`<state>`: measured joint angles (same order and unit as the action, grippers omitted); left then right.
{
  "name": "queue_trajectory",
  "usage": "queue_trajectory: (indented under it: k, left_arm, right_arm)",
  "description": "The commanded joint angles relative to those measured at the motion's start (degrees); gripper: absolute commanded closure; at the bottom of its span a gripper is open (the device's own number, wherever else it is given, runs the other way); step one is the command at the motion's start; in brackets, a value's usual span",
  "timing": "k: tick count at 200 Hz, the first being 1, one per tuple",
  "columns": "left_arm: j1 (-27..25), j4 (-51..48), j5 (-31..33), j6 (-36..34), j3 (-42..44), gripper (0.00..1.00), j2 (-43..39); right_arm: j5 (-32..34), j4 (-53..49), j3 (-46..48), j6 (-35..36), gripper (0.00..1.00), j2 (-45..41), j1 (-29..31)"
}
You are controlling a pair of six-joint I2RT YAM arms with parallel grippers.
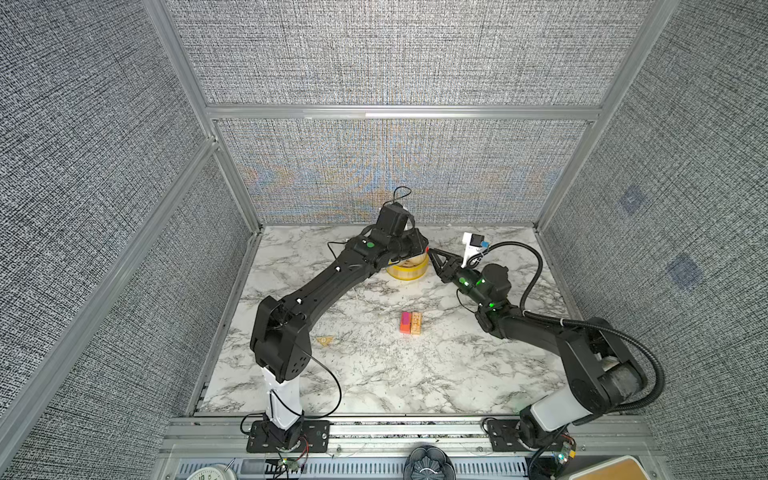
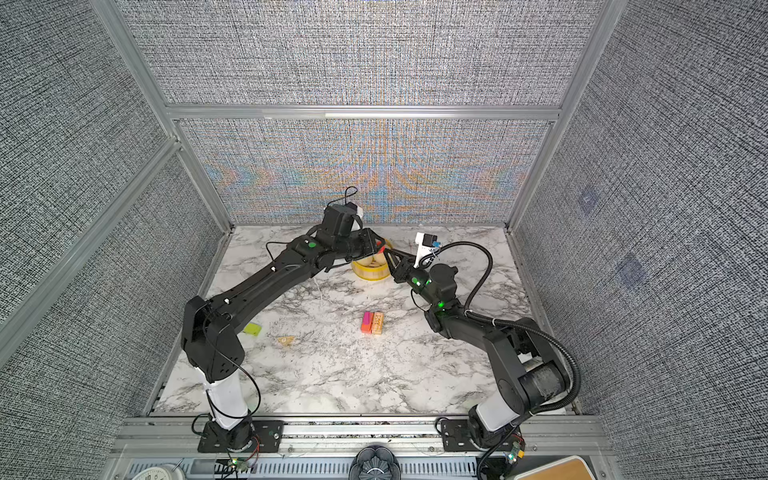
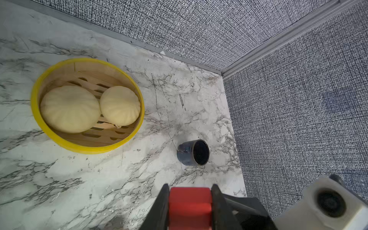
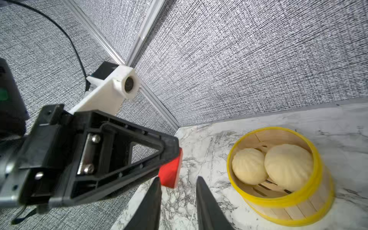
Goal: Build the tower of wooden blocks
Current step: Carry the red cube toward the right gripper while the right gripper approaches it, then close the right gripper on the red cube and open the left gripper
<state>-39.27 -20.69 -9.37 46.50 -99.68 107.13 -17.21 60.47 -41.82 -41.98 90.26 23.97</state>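
1. Left gripper [image 3: 190, 187] is pinching a small red wood block [image 3: 190, 208] tight between its two black fingers. It holds the block up in the air near the back of the white marble table [image 1: 374, 374].
2. The right gripper [image 4: 178, 180] has its fingers spread, with nothing between them. Its tips are just beside the red block, and I cannot tell if they touch it.
3. Both grippers meet above the round yellow steamer basket [image 1: 409, 273], which has two pale buns [image 3: 69, 108] inside. A small dark blue mug [image 3: 192, 153] stands near the basket.
4. The start of the tower [image 1: 410, 323] sits in the middle of the table, well apart from both grippers. It is a pink and orange piece with a patterned tan wood block [image 1: 417, 323] touching its side, and it is low.
5. A lime green block [image 2: 252, 329] lies alone by the left arm's elbow.
6. I think the step in hand is passing the red block from the left gripper to the right one.
7. Next, I think the right fingers need to slide around the free end of the red block. They should squeeze it before the left fingers let go, or it may drop into the basket. Then the block can go to the tower.
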Motion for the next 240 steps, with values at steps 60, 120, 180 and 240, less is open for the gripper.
queue_trajectory:
  k: [60,120,180,240]
  left_arm:
    - [-0.3,1.0,1.5,-0.6,0.7,0.83,-1.8]
    - [-0.6,1.5,1.5,-0.4,0.7,0.83,-1.5]
    - [-0.6,1.6,1.6,-0.4,0.7,0.83,-1.6]
    - [-0.7,1.7,1.6,-0.3,0.8,0.83,-1.8]
  right_arm:
    - [-2.2,5.8,-2.1,-3.2,0.59,3.9,0.0]
    - [-2.7,6.6,-4.3,-4.5,0.67,5.6,0.8]
    - [-2.3,7.0,-4.6,-4.7,0.73,6.2,1.0]
    - [-1.1,7.3,-5.2,-5.1,0.8,7.1,1.0]
